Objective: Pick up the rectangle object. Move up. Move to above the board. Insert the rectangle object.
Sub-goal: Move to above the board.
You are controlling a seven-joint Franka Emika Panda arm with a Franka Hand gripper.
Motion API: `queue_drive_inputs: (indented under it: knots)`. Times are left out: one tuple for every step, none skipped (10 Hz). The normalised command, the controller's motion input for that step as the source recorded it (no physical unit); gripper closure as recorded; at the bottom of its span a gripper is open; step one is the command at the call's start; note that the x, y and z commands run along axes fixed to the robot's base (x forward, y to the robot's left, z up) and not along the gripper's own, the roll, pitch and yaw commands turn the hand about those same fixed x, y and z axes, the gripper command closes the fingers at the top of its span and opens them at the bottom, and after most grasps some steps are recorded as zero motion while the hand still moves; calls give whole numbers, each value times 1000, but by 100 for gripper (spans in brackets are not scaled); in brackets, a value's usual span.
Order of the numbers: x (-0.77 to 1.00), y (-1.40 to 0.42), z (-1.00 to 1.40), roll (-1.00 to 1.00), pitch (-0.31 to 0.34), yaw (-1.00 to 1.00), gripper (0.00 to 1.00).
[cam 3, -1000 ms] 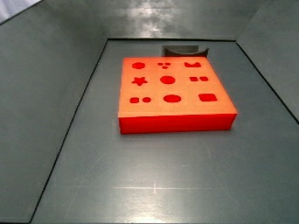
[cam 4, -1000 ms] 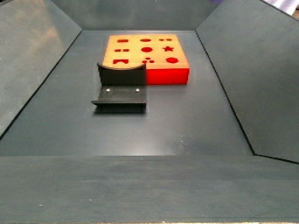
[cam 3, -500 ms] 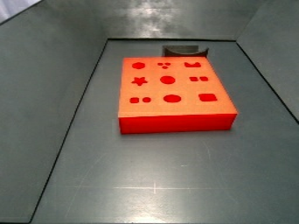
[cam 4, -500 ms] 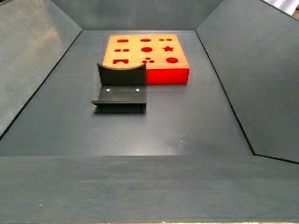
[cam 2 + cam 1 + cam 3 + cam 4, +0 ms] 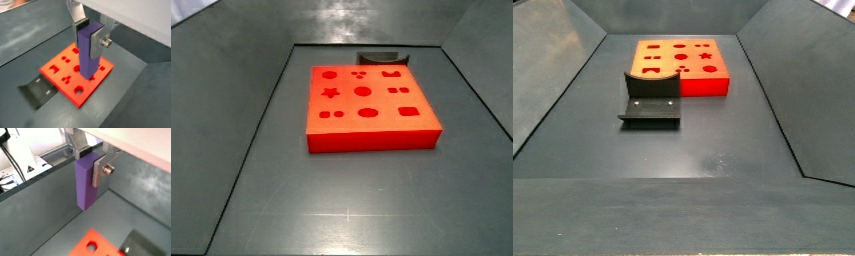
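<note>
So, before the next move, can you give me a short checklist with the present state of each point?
1. Gripper shut on the rectangle object: ok.
2. Object hangs upright between the fingers: ok.
3. Object is clear above the floor: ok in both wrist views.
4. Board flat, holes unobstructed: ok.
5. Object over the matching hole: cannot tell; a wrist view shows it above the board only.
6. Fixture apart from the gripper: ok.

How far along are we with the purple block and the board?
Pickup and lift look done: the gripper holds the rectangle object between its fingers, hanging high over the board in a wrist view. Neither side view shows gripper or block. Left: line up over the matching hole, lower and insert.
</note>
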Motion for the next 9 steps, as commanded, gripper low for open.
queue_drive_inputs:
  knots:
    - [315, -1000, -174, -14, 71, -90, 100]
    - [324, -1000, -174, -27, 48, -17, 100]
    - [331, -1000, -171, -11, 34, 10, 100]
    - [348, -1000, -170, -11, 24, 9, 100]
    - [373, -1000, -167, 2, 19, -2, 100]
    - [389, -1000, -164, 3, 30, 9, 100]
    - [279, -612, -97, 15, 29, 2, 100]
    - [186, -370, -58, 22, 22, 9, 100]
    - [111, -221, -22, 31, 12, 8, 100]
